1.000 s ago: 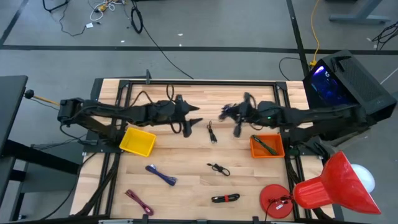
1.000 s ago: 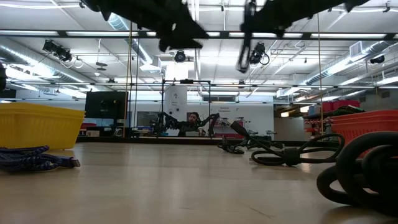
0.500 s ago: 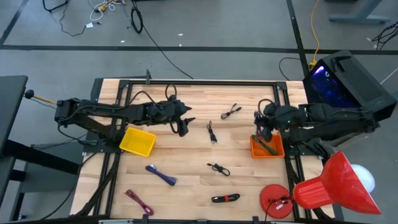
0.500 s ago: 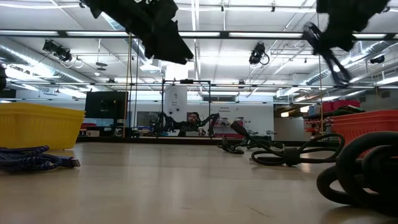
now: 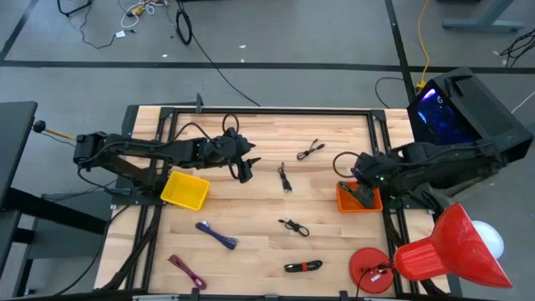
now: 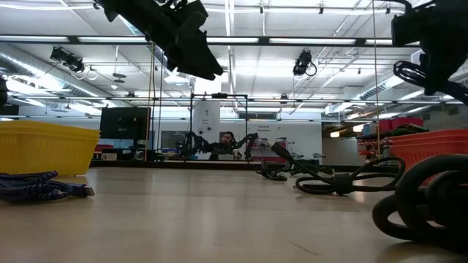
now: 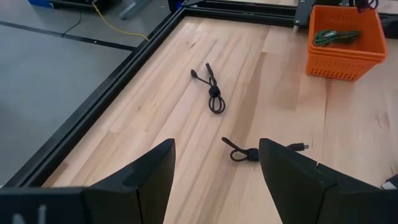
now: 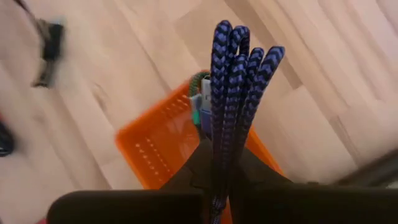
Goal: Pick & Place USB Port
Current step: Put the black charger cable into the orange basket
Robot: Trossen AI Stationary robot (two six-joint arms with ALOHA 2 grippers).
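Note:
My right gripper [image 5: 358,173] is shut on a coiled blue-and-black braided cable [image 8: 235,81], just above the orange bin [image 5: 359,197] at the table's right side. The bin holds a green cable [image 8: 198,82]. In the low view the gripper [image 6: 431,33] is high up and a loop of the cable [image 6: 413,73] hangs below it. My left gripper [image 5: 243,169] is open and empty above the table's middle left; its wrist view looks over two black cables [image 7: 212,93] [image 7: 240,152] lying on the wood. My right gripper pinches the bundled cable between its two fingers, several strands side by side [image 8: 222,140]. The looped ends [image 8: 239,46] stick out past the fingertips. The cable is lifted clear, over the orange bin's rim [image 8: 158,124].
A yellow bin [image 5: 185,191] stands at the left. Loose cables lie on the wood: black ones [image 5: 284,177] [image 5: 311,150] [image 5: 293,227] [image 5: 303,267], a blue one [image 5: 216,235] and a maroon one [image 5: 186,271]. A red round thing [image 5: 371,268] sits at the near right.
My right gripper has carried the cable from the table's middle toward the right edge and now holds it over the orange bin. My left gripper has drawn back slightly toward the table's left, still open.

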